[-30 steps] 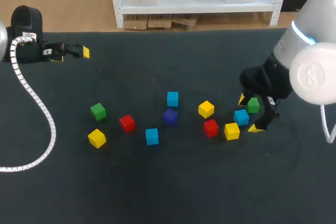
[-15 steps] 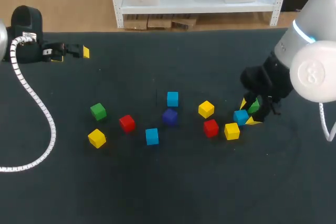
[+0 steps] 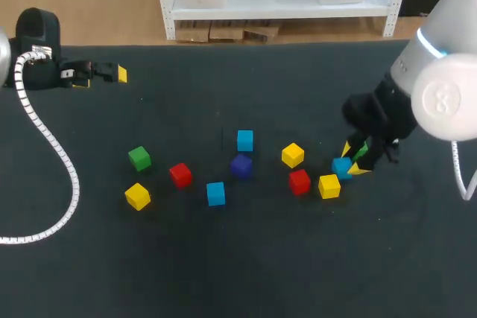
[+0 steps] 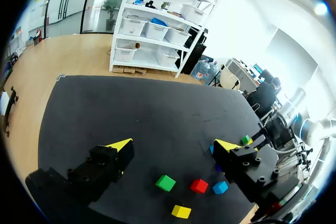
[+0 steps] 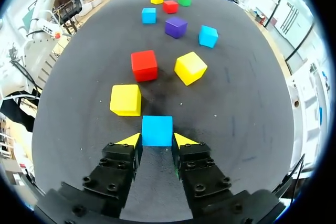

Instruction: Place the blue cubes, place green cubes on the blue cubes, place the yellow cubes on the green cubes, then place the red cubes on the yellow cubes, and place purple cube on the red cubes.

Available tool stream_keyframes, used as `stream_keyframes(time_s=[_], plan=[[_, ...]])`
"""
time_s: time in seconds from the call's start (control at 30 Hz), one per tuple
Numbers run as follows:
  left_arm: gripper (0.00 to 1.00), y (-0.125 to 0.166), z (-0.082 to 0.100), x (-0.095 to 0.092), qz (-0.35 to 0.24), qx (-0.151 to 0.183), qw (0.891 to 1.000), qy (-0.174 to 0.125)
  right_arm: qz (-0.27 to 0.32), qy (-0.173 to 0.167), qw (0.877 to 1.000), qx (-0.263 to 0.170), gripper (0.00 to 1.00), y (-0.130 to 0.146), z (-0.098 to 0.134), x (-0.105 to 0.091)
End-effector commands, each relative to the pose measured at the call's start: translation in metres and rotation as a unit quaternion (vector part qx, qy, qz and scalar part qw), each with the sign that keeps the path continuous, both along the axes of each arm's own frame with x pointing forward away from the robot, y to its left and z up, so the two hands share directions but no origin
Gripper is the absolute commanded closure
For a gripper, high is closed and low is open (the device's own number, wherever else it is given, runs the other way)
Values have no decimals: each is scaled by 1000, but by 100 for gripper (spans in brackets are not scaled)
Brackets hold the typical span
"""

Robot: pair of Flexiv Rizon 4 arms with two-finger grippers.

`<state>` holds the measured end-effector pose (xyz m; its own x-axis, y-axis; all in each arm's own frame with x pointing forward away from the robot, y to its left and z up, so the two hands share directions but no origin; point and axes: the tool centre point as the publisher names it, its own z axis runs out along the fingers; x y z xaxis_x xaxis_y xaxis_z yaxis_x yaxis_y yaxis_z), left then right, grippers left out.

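closing in since a second ago, right hand [image 3: 353, 159] clenched around blue cube [image 5: 157, 129]; left hand [image 4: 173, 146] released

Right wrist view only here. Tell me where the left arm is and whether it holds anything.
Observer: The left gripper hangs over the far left of the table, fingers open, nothing between them.
Operator: Count the green cubes. I see two.
Observer: Two. One green cube lies left, by a red cube; a second green cube shows at the right gripper, close to the blue cube.
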<state>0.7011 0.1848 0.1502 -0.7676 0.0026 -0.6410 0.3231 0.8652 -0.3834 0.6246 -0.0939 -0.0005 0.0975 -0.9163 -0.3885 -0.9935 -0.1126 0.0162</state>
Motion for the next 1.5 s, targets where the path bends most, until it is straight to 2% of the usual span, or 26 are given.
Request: stream_keyframes(time_s=[0.03, 0.2, 0.4, 0.57, 0.83, 1.13, 1.5], plan=[[0, 0, 0, 0, 0, 0, 1000, 0, -16, -1, 1000, -5, 100, -1, 8, 3], [0, 0, 0, 0, 0, 0, 1000, 0, -74, -2, 997, 3, 100, 2, 24, 21], [0, 0, 0, 0, 0, 0, 1000, 0, -117, -25, 993, 15, 100, 24, 34, 46], [0, 0, 0, 0, 0, 0, 1000, 0, -115, -41, 992, 19, 100, 51, 35, 63], [0, 0, 0, 0, 0, 0, 1000, 0, -98, -38, 994, 21, 100, 93, 24, 82], [0, 0, 0, 0, 0, 0, 1000, 0, -88, -20, 995, 32, 100, 124, 11, 89], [0, 0, 0, 0, 0, 0, 1000, 0, -84, -16, 996, 22, 100, 130, 9, 77]])
